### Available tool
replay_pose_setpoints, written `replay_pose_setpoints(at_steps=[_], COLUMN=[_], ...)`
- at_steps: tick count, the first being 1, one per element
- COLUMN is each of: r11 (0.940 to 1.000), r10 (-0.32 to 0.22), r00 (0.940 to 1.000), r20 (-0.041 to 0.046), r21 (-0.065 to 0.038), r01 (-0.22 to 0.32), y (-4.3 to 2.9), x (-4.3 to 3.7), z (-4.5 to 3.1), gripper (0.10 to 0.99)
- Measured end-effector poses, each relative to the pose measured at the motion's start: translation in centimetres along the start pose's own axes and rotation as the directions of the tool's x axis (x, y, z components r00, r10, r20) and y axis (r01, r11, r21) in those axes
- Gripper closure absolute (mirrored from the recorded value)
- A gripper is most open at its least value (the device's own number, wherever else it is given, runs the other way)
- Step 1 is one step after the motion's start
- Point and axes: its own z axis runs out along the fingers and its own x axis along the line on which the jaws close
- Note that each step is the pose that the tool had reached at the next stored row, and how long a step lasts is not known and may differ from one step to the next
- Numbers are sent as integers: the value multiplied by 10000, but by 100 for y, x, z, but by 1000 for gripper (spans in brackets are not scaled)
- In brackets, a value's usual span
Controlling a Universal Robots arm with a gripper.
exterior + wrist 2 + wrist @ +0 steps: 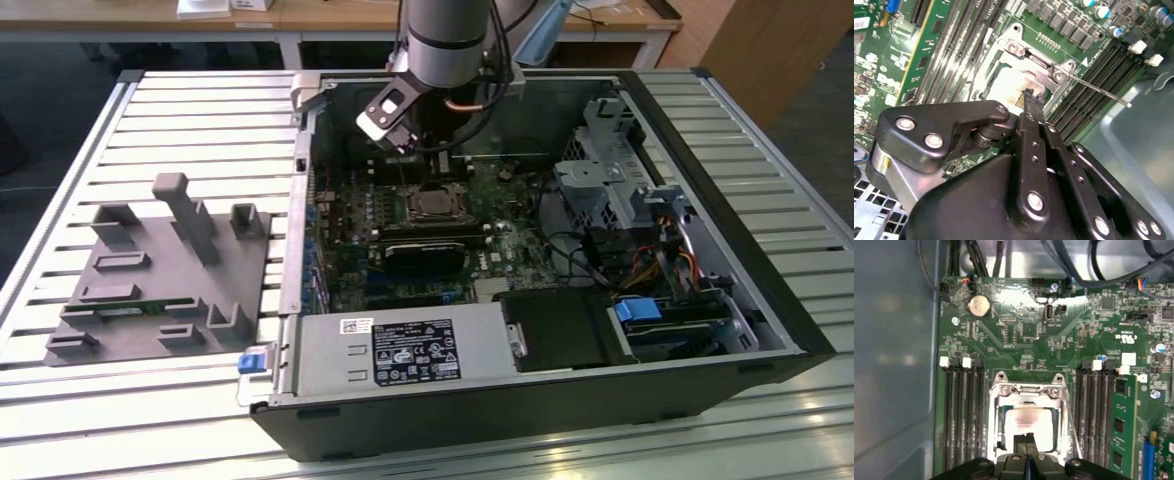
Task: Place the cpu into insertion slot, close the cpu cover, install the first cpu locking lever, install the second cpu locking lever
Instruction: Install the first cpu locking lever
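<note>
My matt black claw (pixel 1030 99) carries shiny metal screws (pixel 1035 201). The square cpu (pixel 1029 420) has a smooth, gleaming silver-grey metal top inside the thin silvery metal cpu cover (pixel 1026 388); the green circuit board (pixel 1019 335) looks glossy.

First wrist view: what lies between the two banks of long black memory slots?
The insertion slot lies there in the first wrist view, holding the cpu framed by the silvery cpu cover.

Silver-grey cpu (pixel 1029 421) (whitish glare), silvery cpu cover (pixel 1024 389), green circuit board (pixel 1019 340), black end effector (pixel 1026 442)
</note>
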Motion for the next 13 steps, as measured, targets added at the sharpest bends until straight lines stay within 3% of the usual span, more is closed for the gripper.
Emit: replay_pose_setpoints(at_steps=[3,11,13], r11=[10000,10000,9999], r10=[0,-2,-53], r00=[10000,10000,10000], r20=[1,2,2], r21=[-19,-77,-102], r01=[0,2,53], y=[-1,0,0], x=[-11,-3,-1], z=[-50,-353,-390], gripper=[980,980,980])
